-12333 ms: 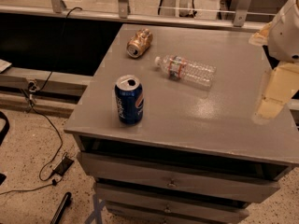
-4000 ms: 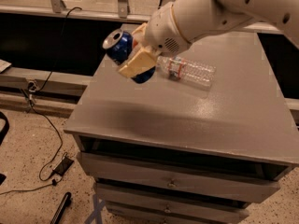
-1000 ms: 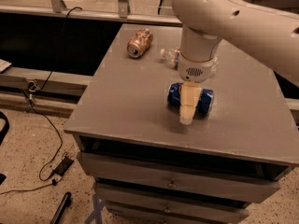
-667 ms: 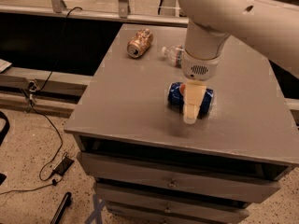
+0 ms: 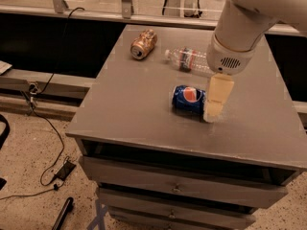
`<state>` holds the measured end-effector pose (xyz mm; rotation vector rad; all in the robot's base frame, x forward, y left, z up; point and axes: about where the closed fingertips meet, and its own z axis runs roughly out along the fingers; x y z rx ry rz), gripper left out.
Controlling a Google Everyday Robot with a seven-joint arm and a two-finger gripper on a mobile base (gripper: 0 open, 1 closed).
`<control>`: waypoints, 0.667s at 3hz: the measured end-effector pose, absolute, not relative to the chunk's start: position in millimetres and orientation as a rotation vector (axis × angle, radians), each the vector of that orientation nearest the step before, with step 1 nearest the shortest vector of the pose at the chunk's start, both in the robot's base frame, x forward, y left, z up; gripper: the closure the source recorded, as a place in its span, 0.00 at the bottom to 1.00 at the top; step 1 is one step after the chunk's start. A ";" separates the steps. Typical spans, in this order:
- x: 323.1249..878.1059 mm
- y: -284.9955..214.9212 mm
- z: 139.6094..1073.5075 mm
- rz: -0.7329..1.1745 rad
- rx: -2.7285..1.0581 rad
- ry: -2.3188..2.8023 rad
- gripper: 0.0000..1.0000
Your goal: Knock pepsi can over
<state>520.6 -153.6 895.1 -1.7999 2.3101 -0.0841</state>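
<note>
The pepsi can [image 5: 188, 98] is seen lying on its side near the middle of the counter [image 5: 129, 107], one end covered by the pincer [image 5: 214, 109], which is open.

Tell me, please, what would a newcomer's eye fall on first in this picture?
First comes the big white arm reaching in from the upper right, with its gripper down at one end of the pepsi can. The can lies on its side near the middle of the grey table. Behind it, a gold-brown can and a clear plastic bottle also lie on their sides.
</note>
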 end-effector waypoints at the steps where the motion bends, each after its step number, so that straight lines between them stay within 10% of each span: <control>1: 518.8 -186.5 894.9 0.038 -1.643 2.315 0.00; 2: 518.8 -186.5 894.9 0.038 -1.643 2.315 0.00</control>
